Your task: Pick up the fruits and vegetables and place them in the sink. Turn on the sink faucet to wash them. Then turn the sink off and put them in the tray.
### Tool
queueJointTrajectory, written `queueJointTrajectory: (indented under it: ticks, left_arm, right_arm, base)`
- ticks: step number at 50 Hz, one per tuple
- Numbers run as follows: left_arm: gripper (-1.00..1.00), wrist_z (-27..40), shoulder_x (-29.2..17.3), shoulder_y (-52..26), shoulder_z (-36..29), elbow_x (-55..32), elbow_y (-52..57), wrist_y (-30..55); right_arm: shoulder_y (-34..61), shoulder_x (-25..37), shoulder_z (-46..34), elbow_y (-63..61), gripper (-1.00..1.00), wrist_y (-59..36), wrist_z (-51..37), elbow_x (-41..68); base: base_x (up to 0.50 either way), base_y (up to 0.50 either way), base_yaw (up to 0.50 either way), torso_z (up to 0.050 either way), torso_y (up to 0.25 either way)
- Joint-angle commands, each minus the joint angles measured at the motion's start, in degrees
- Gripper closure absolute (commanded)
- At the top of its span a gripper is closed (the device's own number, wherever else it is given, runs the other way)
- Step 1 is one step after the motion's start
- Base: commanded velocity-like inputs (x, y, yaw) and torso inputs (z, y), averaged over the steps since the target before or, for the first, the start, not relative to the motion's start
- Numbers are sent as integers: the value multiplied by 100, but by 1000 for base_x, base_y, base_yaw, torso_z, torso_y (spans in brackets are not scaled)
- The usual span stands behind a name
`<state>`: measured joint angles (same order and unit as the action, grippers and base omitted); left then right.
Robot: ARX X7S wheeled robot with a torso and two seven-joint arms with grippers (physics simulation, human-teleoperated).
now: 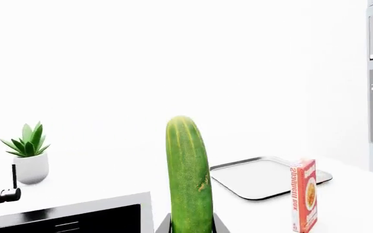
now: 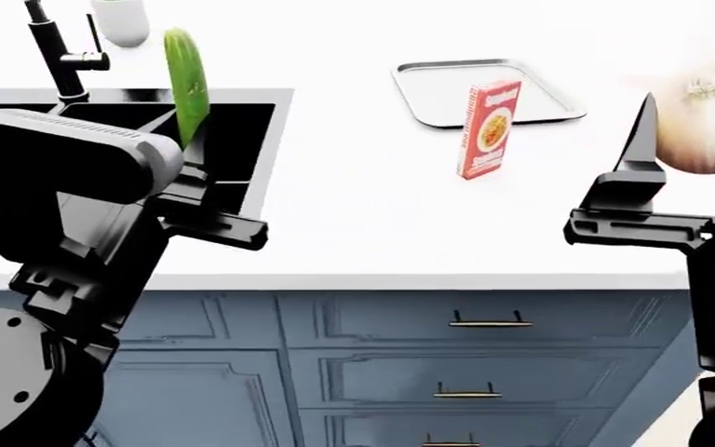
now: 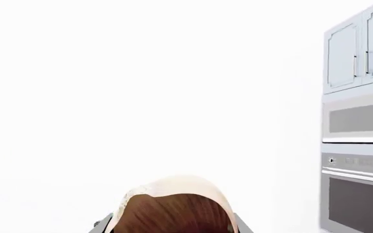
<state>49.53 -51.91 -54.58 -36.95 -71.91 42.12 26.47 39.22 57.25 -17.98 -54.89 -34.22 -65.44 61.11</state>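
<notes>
My left gripper point(image 1: 190, 225) is shut on the lower end of the green cucumber point(image 1: 188, 174), which stands upright. In the head view the cucumber point(image 2: 186, 84) hangs over the right basin of the black sink point(image 2: 243, 130). The black faucet point(image 2: 53, 51) rises behind the sink, with its side lever pointing right. My right gripper point(image 3: 173, 229) is shut on the pale tan onion point(image 3: 173, 204). It holds the onion point(image 2: 708, 116) up at the far right, off the counter's right end; only one finger point(image 2: 637, 149) shows there. The silver tray point(image 2: 438, 93) lies at the back of the counter.
A red-and-white spaghetti box point(image 2: 488, 126) stands upright just in front of the tray. A potted plant point(image 1: 29, 155) sits behind the sink near the faucet. A wall oven and microwave point(image 3: 358, 160) stand to the right. Blue drawers point(image 2: 482, 321) run under the counter.
</notes>
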Motion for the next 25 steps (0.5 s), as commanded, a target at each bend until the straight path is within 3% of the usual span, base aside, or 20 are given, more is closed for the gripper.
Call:
queueJointTrajectory:
  ticks: [1, 12, 19, 25]
  left_arm:
    - [100, -118, 29, 36, 21, 84, -59, -85]
    - [100, -197, 39, 93, -5, 137, -92, -108]
    - [100, -1006, -22, -229, -125, -57, -478, 163]
    - [100, -2057, -77, -716, -154, -578, -1226, 520]
  right_arm:
    - [-79, -63, -59, 47, 100, 8, 126, -192]
    - [-107, -166, -146, 174, 100, 107, 304, -365]
    - [47, -397, -271, 918, 100, 456, 1336, -416]
    - [884, -586, -400, 1826, 100, 357, 2572, -54]
  base:
    - [-114, -500, 0, 0, 0]
    - [-93, -500, 0, 1, 0]
    - [494, -136, 0, 0, 0]
    - [500, -41, 0, 0, 0]
